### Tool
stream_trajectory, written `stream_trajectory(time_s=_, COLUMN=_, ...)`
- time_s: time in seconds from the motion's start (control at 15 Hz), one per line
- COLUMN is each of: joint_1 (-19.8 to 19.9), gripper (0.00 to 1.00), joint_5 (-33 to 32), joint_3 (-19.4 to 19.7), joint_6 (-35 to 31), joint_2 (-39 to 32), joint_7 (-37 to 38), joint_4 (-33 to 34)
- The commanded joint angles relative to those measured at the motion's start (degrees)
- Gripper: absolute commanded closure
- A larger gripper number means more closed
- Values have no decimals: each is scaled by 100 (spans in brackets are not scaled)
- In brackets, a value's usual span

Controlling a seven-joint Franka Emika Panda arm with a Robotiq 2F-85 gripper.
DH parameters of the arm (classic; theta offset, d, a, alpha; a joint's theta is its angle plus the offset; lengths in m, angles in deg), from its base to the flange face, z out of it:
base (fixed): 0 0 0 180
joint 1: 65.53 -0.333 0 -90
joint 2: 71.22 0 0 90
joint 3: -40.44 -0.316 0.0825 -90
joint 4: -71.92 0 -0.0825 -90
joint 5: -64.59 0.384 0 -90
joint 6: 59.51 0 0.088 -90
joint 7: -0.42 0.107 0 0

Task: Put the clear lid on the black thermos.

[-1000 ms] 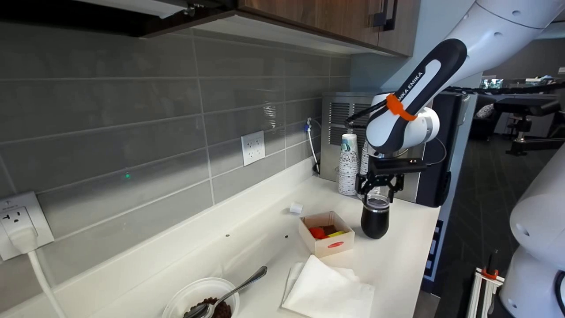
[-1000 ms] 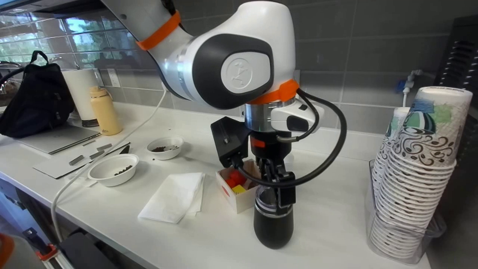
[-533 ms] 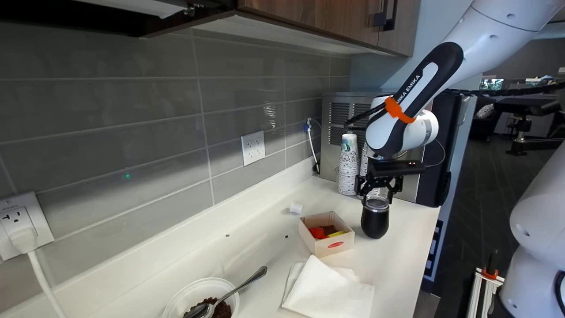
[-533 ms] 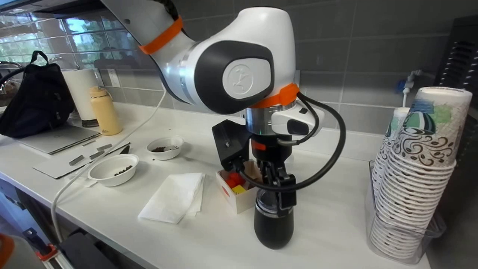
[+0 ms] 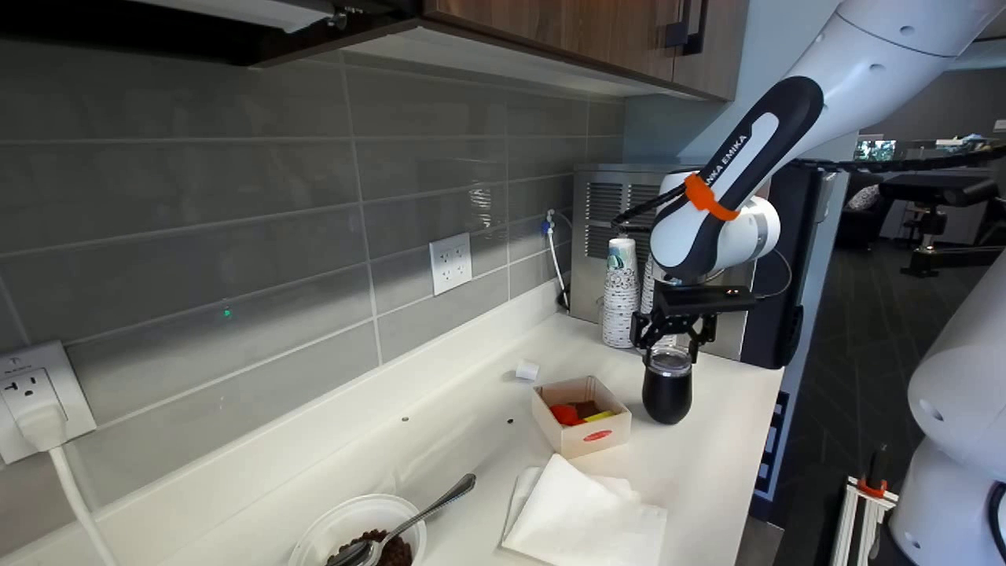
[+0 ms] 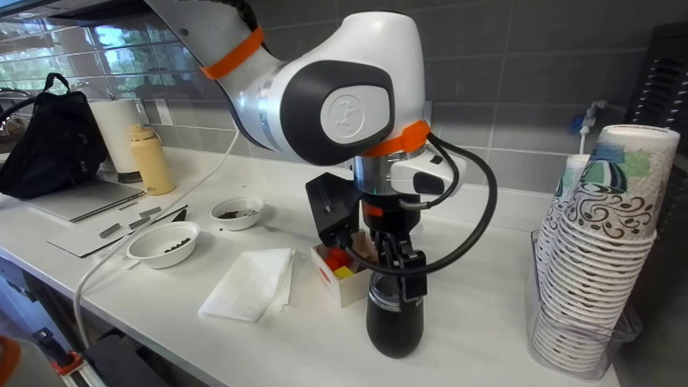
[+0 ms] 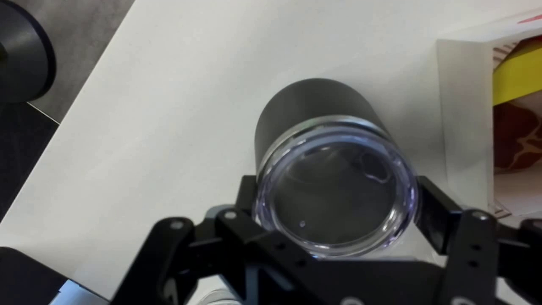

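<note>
The black thermos (image 5: 667, 401) stands upright on the counter in both exterior views (image 6: 395, 332). Its dark wall and metal rim show in the wrist view (image 7: 313, 99). The clear lid (image 7: 336, 186) is over the thermos's mouth; it also shows in both exterior views (image 5: 670, 360) (image 6: 383, 284). My gripper (image 7: 337, 197) has one finger on each side of the lid, both touching its rim, and is shut on it. In an exterior view the gripper (image 5: 670, 355) points straight down over the thermos. Whether the lid is fully seated I cannot tell.
A small open box (image 5: 581, 440) with red and yellow things stands close beside the thermos. White napkins (image 5: 589, 511) lie near it. Stacked paper cups (image 6: 596, 285) stand in a clear holder. Two white bowls (image 6: 164, 244) (image 6: 238, 212) are farther along. The counter edge (image 7: 84, 84) is nearby.
My gripper has moved down slightly with the lid, mostly in the first half second. The thermos has barely moved.
</note>
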Motion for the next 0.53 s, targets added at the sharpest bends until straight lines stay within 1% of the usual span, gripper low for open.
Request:
stream_trajectory(time_s=0.0, joint_1=-44, gripper=36, joint_5=-1, joint_3=10, joint_6=-45, joint_2=32, joint_7=46, joint_4=-48)
stream_trajectory(time_s=0.47, joint_1=-17, gripper=36, joint_5=-43, joint_3=18, joint_6=40, joint_2=37, joint_7=76, joint_4=-24)
